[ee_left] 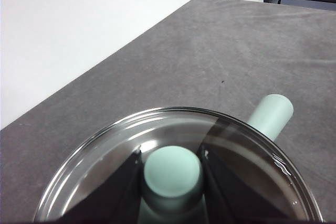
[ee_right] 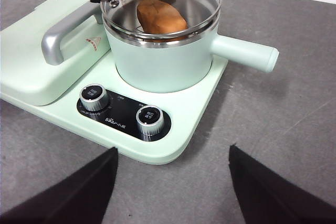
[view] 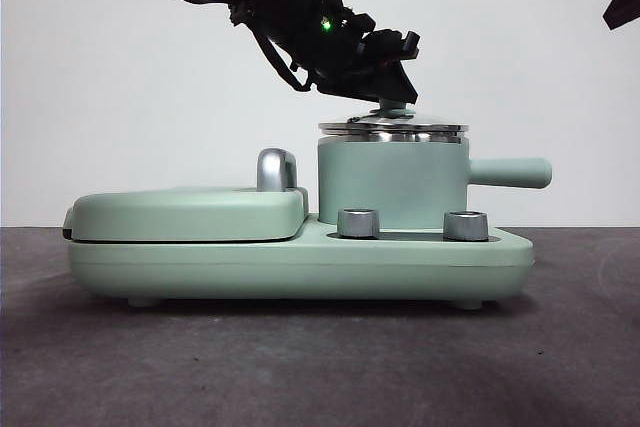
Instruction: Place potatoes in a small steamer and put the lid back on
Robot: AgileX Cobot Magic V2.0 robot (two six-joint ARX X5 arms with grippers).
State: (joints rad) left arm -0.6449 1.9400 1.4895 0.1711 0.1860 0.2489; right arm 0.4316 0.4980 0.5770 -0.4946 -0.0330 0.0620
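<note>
1. The left gripper [ee_left: 172, 174] reaches down over the small steamer [view: 392, 182]; its jaws are clamped on the mint-green knob [ee_left: 172, 171] of the lid [ee_left: 178, 166], one jaw on each side of the knob.
2. The lid is held level at the steamer's steel rim in the front view; whether it is fully seated all the way round cannot be told.
3. The potatoes [ee_right: 160, 18], a single orange-brown lump, lie inside the small steamer and show through the glass in the right wrist view.
4. The small steamer stands on the right part of the mint-green cooker base [view: 300, 267]; its straight side handle [view: 510, 172] juts out past the base; two steel dials [ee_right: 149, 120] sit in front of it.
5. Beside the pot lies the flat griddle cover [view: 185, 212] with its chrome handle [view: 277, 169].
6. The right gripper [ee_right: 170, 187] hangs apart from the cooker, above the dark surface [view: 320, 367]; its jaws stand wide apart and hold nothing.
</note>
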